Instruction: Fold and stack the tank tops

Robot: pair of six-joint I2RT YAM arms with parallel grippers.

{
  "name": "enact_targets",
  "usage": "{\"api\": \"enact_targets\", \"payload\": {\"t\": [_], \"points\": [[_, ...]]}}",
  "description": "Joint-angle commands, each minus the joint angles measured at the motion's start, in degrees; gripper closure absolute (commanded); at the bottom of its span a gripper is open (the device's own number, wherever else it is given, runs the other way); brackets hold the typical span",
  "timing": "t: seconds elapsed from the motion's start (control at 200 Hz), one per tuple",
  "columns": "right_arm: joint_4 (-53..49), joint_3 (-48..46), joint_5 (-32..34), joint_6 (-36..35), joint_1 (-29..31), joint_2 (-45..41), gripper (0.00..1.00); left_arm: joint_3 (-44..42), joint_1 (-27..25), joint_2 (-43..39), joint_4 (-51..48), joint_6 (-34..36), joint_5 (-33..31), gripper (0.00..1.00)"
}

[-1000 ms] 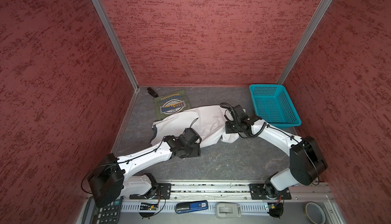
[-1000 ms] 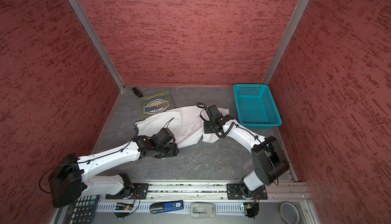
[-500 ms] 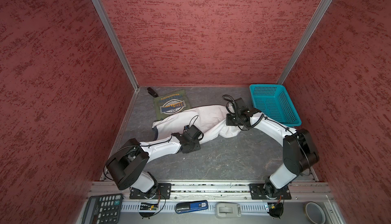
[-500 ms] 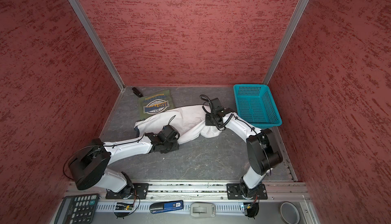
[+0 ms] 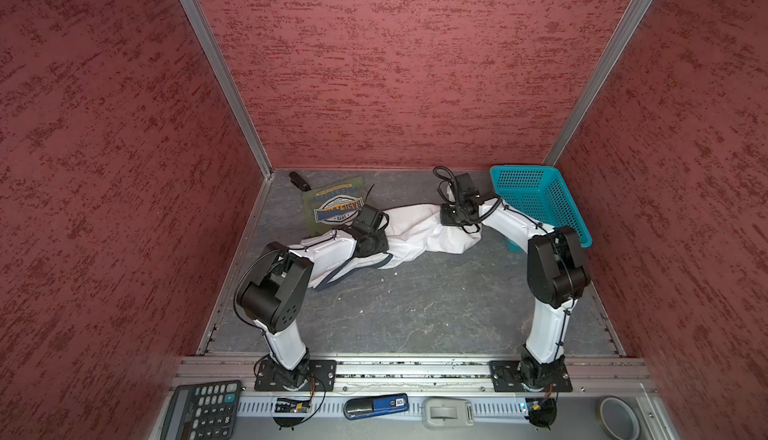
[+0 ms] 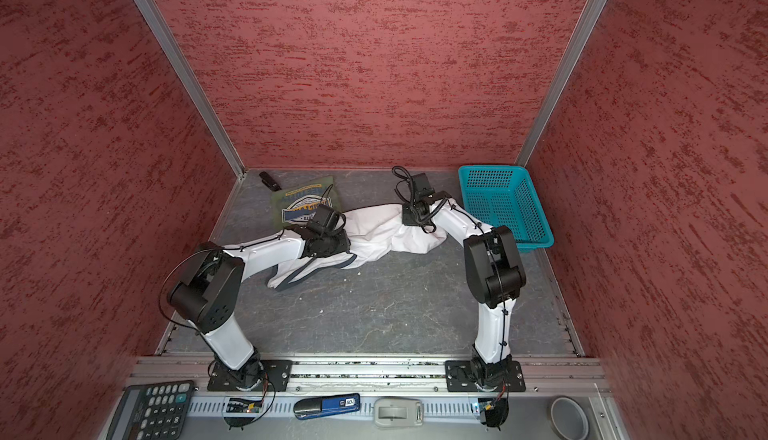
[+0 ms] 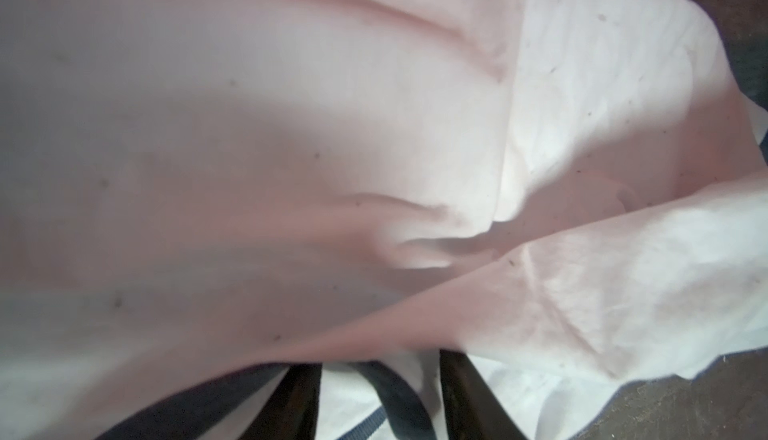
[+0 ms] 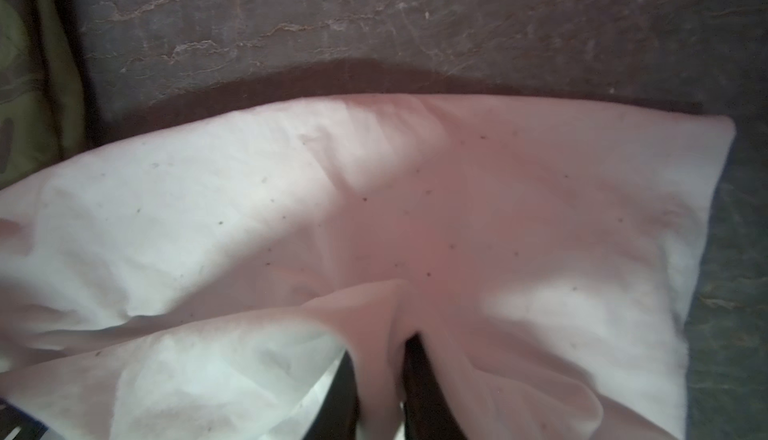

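where the white top lies: white cloth tank top (image 5: pixel 415 232) (image 6: pixel 380 232) sprawls crumpled on the grey stone-look table floor (image 5: pixel 415 313) at the centre of both top views. it runs from a grey-trimmed end at lower left to a bunched end at right, with one gripper at each end.
olive top: olive green cloth tank top (image 5: pixel 334 209) (image 6: pixel 305 205) lies as a flat rectangle, blue-yellow badge print up, just up-left of the white one; the two are not stacked.
left gripper: left gripper (image 7: pixel 378 400) sits low over the trimmed end. in the left wrist view its dark fingers (image 7: pixel 299 396) stand moderately apart, with white cloth and grey trim in the gap and a fold draped over the tips; no pinch shows.
right gripper: right gripper (image 8: pixel 382 392) sits at the bunched end. in the right wrist view its jaws are narrow, pinching a raised ridge of white cloth.
basket: turquoise plastic mesh basket (image 5: pixel 536 201) stands at the right of the floor, beside the right arm, apart from both tops.
corner: small black object (image 5: pixel 300 181) lies at the upper-left corner of the floor, near the olive top.
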Motion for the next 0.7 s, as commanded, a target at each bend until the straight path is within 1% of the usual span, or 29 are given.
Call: {"api": "enact_targets", "payload": {"t": [0.0,0.035,0.07,0.165,0.26,0.301,0.351,0.446,0.501,0.621,0.696], "points": [[-0.9,1.4,1.3,-0.7,-0.5,0.5,0.73,0.6,-3.5,-2.8,-1.6,1.7,-0.6,0.42],[-0.5,1.3,1.2,-0.9,-0.6,0.5,0.72,0.1,-4.6,-3.7,-1.9,1.3,-1.3,0.38],[-0.3,1.4,1.2,-0.9,-0.7,0.7,0.71,-0.5,-5.8,-4.4,-1.8,0.5,-1.9,0.37],[-0.2,1.6,0.7,-0.8,-1.0,1.3,0.71,-2.0,-7.6,-5.2,-1.3,-2.2,-2.5,0.39],[0.0,1.5,0.2,-0.8,-1.1,1.4,0.71,-3.6,-7.8,-5.4,-0.9,-4.8,-4.0,0.4],[0.2,1.4,0.1,-0.8,-1.0,1.4,0.71,-4.7,-7.8,-5.7,0.2,-5.4,-4.3,0.38],[0.3,1.4,0.0,-0.9,-1.1,1.4,0.71,-5.5,-7.7,-5.6,2.3,-5.7,-3.6,0.34],[0.3,1.4,-0.1,-0.9,-1.1,1.4,0.71,-5.6,-7.4,-3.8,4.7,-5.5,-1.3,0.34],[0.3,1.4,-0.1,-0.9,-1.2,1.3,0.71,-5.8,-7.3,-3.0,7.1,-5.1,0.0,0.36],[0.3,1.1,0.0,-0.8,-1.4,1.0,0.7,-5.6,-7.3,-1.8,10.2,-4.9,1.2,0.44],[0.5,0.7,0.2,-0.7,-1.4,0.2,0.69,-5.0,-7.3,-1.3,11.0,-4.5,1.5,0.52]]}}
